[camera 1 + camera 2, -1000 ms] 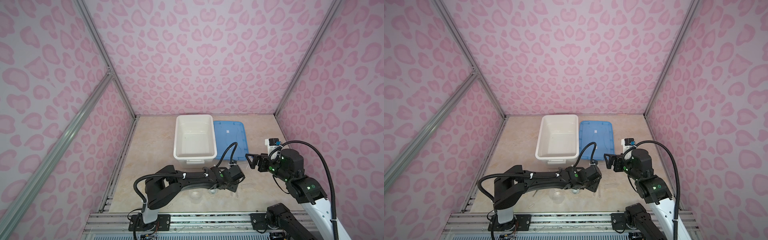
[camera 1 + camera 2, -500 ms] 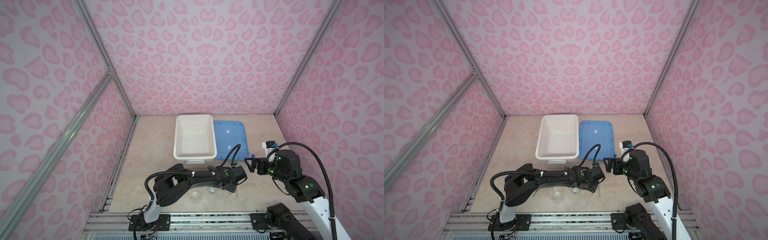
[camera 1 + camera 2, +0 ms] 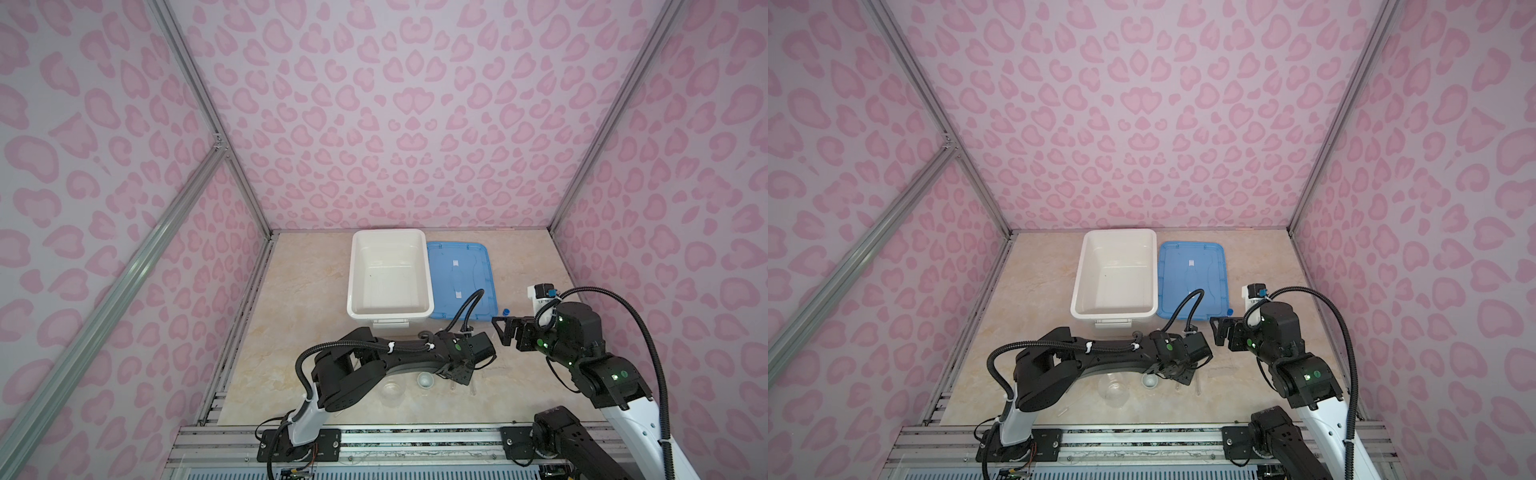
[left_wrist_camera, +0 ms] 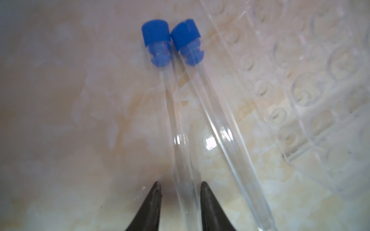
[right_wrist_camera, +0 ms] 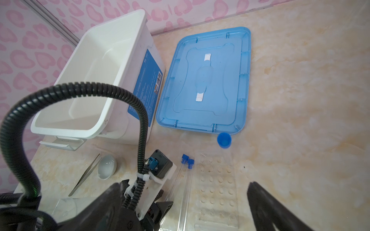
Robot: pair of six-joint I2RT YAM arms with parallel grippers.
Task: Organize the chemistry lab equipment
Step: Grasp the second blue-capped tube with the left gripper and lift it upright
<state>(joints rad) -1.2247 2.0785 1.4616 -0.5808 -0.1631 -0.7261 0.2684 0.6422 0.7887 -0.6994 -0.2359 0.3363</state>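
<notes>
Two long clear tubes with blue caps lie side by side on the table, one (image 4: 176, 124) between my left gripper's (image 4: 181, 187) fingers and the other (image 4: 220, 128) just outside them. One fingertip (image 4: 204, 188) touches the tube and a gap remains on the other side. The left gripper (image 3: 459, 376) is low over the table's front middle. My right gripper (image 3: 505, 330) hovers wide open and empty (image 5: 186, 204) to its right. Metal tweezers (image 5: 86, 176), a small round dish (image 5: 107, 167) and a clear beaker (image 3: 1113, 388) lie to the left.
A clear well plate (image 5: 216, 190) lies right beside the tubes. A blue cap (image 5: 224, 140) sits at the near corner of the flat blue lid (image 3: 459, 270). The white bin (image 3: 390, 311) stands behind, left of the lid. The left arm's cable loops up in front of the bin.
The left gripper's jaws have narrowed around the tube, and its arm has shifted slightly right and lower. The right gripper has sunk a little lower, still wide open.
</notes>
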